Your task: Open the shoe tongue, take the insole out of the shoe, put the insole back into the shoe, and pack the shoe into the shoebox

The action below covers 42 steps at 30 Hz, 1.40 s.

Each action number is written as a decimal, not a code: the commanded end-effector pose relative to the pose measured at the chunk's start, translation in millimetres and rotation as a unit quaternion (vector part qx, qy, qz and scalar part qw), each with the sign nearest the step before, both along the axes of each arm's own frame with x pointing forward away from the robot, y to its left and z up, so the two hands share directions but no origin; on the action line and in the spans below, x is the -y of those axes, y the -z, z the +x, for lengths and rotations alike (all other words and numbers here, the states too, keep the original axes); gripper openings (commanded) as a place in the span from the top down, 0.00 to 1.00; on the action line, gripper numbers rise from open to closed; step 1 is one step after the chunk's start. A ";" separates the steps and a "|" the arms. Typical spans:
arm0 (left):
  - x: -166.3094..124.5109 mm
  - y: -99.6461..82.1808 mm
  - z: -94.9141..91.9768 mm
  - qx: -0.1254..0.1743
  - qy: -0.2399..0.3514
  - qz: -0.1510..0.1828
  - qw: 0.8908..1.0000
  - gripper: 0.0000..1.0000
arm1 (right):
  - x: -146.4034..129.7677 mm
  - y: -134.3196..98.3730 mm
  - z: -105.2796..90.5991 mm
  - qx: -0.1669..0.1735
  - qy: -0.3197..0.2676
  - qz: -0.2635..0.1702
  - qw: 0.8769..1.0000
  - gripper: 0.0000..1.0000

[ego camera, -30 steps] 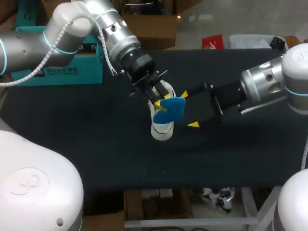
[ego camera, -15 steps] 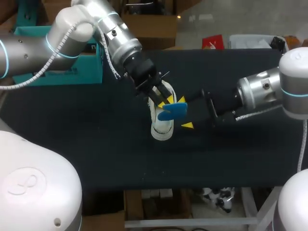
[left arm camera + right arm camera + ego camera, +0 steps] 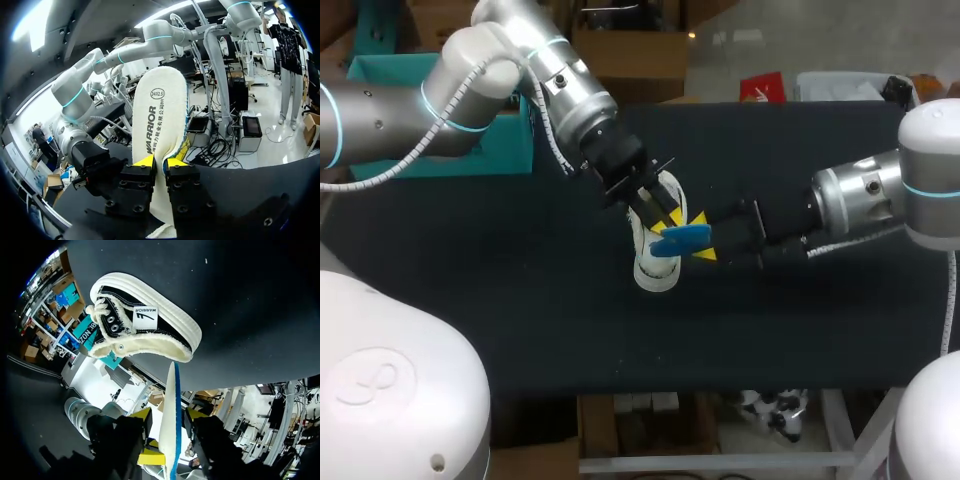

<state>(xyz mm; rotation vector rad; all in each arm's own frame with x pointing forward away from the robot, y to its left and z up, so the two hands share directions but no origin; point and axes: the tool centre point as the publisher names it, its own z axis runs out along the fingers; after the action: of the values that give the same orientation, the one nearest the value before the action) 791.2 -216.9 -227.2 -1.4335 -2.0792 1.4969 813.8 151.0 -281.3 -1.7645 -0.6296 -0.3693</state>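
Diagonally from the upper left, the left arm (image 3: 570, 90) reaches frame centre, jaws clamped on the insole (image 3: 678, 239), whose long axis runs roughly upright. The right arm (image 3: 865, 195) enters level from the right, jaws apart astride the insole's edge. The shoe (image 3: 655, 272) lies beneath on the desk (image 3: 520, 300).

Black table (image 3: 520, 300). Shoe (image 3: 656, 270) sits abt centre, sole down, toe twd 12 o'clock; black upper w/ white sole. Teal shoebox (image 3: 505, 140) at 10 o'clock, nr table's far edge.
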 end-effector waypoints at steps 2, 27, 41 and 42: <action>0.5 5.1 3.8 -0.002 0.001 -0.013 1.000 1.00 | 1.8 3.6 2.4 -0.002 -0.004 0.011 1.000 0.58; -18.2 3.8 23.3 -0.077 0.029 -0.002 0.997 0.00 | 7.2 8.8 12.3 0.009 -0.008 0.021 1.000 1.00; -75.0 6.1 73.0 -0.156 0.011 0.077 0.985 0.00 | 1.7 12.5 17.4 0.003 -0.027 0.009 1.000 1.00; -79.1 6.8 76.7 -0.156 0.010 0.087 0.984 0.00 | 0.1 12.8 17.9 0.003 -0.030 0.008 1.000 1.00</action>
<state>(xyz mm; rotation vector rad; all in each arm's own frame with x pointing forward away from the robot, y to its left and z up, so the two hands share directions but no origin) 849.7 -147.7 -233.7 -1.0940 -2.0367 1.3701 826.2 147.5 -293.1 -1.7307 -0.6724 -0.3512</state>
